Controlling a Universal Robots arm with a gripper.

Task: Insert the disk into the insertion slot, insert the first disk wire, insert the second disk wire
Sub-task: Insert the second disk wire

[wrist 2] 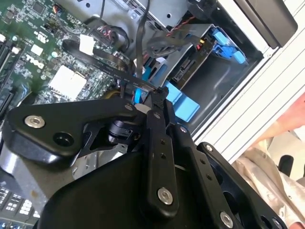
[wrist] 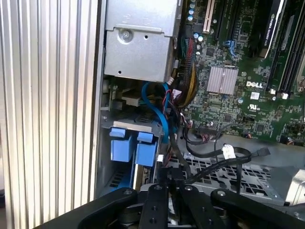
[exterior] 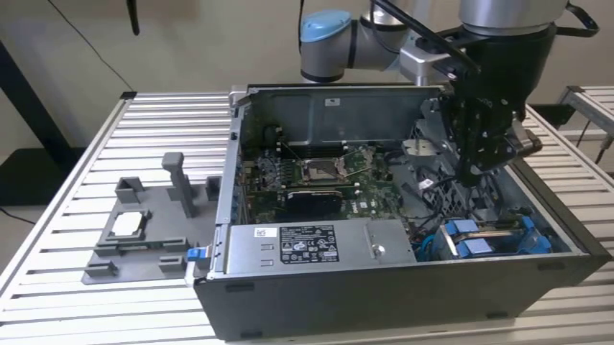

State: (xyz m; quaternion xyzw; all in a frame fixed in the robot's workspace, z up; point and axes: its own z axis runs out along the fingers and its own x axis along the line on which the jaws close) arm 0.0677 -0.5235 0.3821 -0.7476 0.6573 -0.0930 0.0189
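Note:
The black computer case lies open on the slatted table. At its corner on the exterior view's right, the grey insertion slot holds blue-tabbed carriers. The disk sits in the slot, its connector end facing my gripper. I cannot tell which blue tabs belong to it. My gripper reaches down into the case just behind the slot. In both wrist views its fingers are shut on the end of a black disk wire, a short way from the disk's connectors.
A silver power-supply box fills the case's near side, and the green motherboard lies behind it. Loose black, blue and red cables crowd the space beside the slot. A grey fixture stands outside the case. A person's sleeve shows beyond the table edge.

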